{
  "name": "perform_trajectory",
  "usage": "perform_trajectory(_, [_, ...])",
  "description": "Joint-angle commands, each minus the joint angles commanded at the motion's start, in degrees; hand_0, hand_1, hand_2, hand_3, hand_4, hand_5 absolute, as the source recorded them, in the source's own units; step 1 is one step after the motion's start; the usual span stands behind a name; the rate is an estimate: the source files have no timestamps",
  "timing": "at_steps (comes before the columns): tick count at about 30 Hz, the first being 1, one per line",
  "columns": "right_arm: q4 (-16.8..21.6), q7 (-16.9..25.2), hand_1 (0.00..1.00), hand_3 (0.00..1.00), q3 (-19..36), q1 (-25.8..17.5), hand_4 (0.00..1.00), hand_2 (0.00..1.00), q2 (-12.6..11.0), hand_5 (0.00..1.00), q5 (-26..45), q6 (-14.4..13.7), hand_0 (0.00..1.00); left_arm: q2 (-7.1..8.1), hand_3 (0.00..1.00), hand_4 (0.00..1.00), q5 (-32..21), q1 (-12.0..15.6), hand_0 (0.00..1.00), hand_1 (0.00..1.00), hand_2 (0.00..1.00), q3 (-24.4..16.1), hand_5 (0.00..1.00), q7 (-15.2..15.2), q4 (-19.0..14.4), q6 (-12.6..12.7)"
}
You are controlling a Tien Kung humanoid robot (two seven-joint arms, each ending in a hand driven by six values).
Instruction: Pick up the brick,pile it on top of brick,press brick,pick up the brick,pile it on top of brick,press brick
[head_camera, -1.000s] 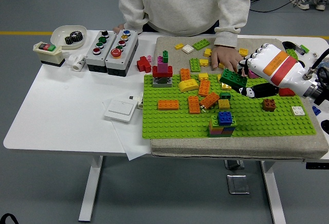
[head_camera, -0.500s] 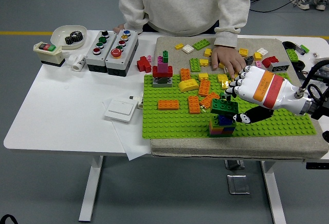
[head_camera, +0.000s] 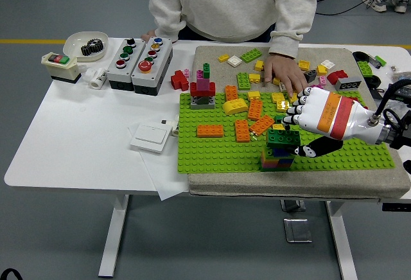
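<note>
White table (head_camera: 77,139) fills most of the frame, with a person (head_camera: 231,4) standing at the top centre, one hand (head_camera: 284,72) resting on the grey mat (head_camera: 212,55) among loose bricks. The lime baseplate (head_camera: 218,151) spreads across the centre right. The right hand (head_camera: 308,116) comes in from the right edge, fingers clamped on the dark green brick (head_camera: 283,139), which sits on top of the brick stack (head_camera: 277,158) at the lower middle of the baseplate. Two button boxes (head_camera: 139,57) sit at upper left, a white wall switch (head_camera: 152,137) below them.
</note>
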Motion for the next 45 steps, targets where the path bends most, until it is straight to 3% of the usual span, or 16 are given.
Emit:
perform_trajectory(19, [-2.78,0.12,0.282,0.439,-1.93,0.93,0.688,0.408,1.76,0.601,0.09,0.09,0.256,0.01,0.586,0.674,-0.27,-0.18,0.673,0.73,0.734,0.2,0.657,0.03,-0.1,0.07])
perform_trajectory(45, [-4.27,0.87,0.281,0.44,-1.92,0.34,0.695,0.41,2.18,0.624,0.61,0.18,0.254,-0.1,0.587,0.672,-0.14,-0.08,0.673,0.73,0.733,0.12,0.658,0.11,-0.09,0.07])
